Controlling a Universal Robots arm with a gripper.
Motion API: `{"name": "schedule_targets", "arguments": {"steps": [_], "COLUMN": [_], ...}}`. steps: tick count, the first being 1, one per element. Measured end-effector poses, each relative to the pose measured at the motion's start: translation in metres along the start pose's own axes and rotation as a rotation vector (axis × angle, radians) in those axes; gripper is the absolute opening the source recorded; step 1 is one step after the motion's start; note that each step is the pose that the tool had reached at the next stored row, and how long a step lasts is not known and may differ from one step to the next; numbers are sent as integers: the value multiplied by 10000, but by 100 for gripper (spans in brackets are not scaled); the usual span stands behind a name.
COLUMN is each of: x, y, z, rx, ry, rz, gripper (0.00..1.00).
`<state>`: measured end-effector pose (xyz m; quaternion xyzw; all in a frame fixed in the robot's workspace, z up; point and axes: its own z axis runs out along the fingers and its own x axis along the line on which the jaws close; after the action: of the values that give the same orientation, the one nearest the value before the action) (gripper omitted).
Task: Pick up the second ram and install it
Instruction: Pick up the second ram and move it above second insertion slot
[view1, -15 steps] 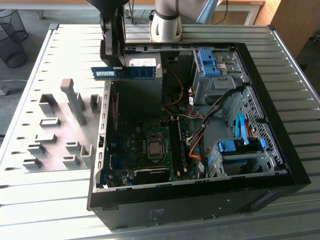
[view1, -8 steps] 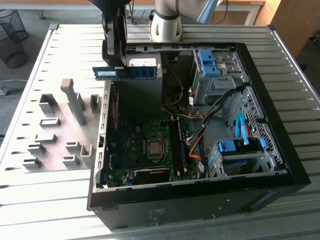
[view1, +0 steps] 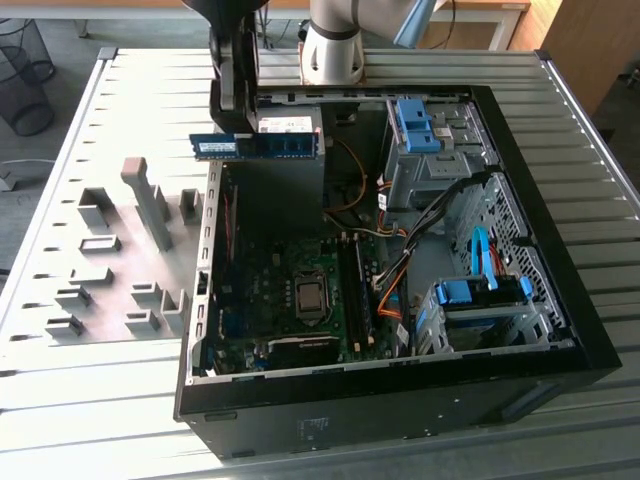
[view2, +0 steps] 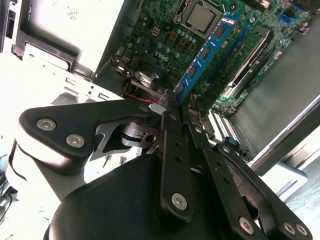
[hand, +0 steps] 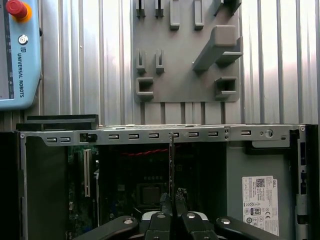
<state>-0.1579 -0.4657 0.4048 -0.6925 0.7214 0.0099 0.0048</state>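
Ram (view1: 280, 144) in gripper (view1: 240, 128) over case rim (view1: 212, 225)

The exterior view stands high off the near side of the table (view1: 100, 420). It looks down at a slant over the whole open case (view1: 400, 420), with the plate (view1: 60, 250) on the exterior view's left. Both wrist views ride just behind the gripper (hand: 173, 196) (view2: 172, 100). The first wrist view looks straight down across the case rim to the plate. The second wrist view sits very close, looking aslant along the gripper to the board (view2: 165, 40). All three share the ram (view1: 270, 145) (view2: 205, 55) (hand: 171, 160) and board.
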Motion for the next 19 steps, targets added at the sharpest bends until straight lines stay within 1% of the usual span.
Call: {"name": "schedule_targets", "arguments": {"steps": [19], "x": [-4], "y": [-110], "z": [-1], "rx": [0], "ry": [0], "rz": [0], "gripper": [14]}}
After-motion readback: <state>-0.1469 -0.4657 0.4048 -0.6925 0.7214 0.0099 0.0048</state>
